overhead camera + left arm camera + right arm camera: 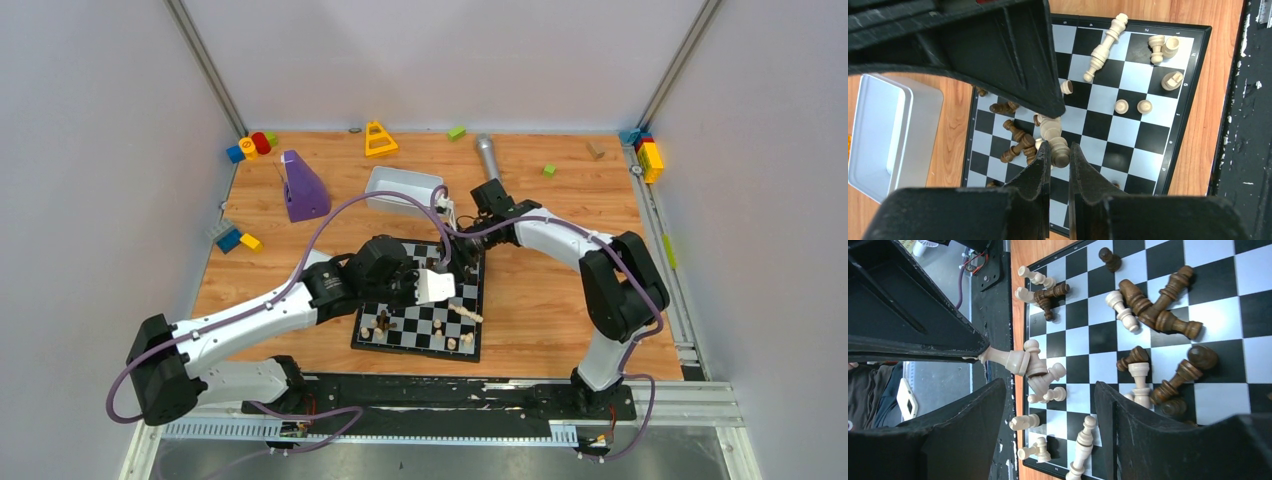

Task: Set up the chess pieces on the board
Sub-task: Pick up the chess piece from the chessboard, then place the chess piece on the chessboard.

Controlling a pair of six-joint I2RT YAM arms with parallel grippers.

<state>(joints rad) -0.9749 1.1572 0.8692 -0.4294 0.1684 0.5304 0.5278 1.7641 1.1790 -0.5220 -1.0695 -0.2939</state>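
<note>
Evidently most chess pieces (1148, 315) are lying tipped over in mixed heaps on the board (1135, 132), set on the worktop (540, 300), so each must be picked out singly. A pale piece (1059, 156) is pinched in the nearly closed left tool (1059, 147), while the right tool (1050, 385) is held wide apart over the board, empty.

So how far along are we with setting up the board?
Barely started. Two pale pawns seem upright on the board. The left hand grips a pale piece; the right hand hangs open. Most dark pieces and a tall pale one lie toppled.
</note>
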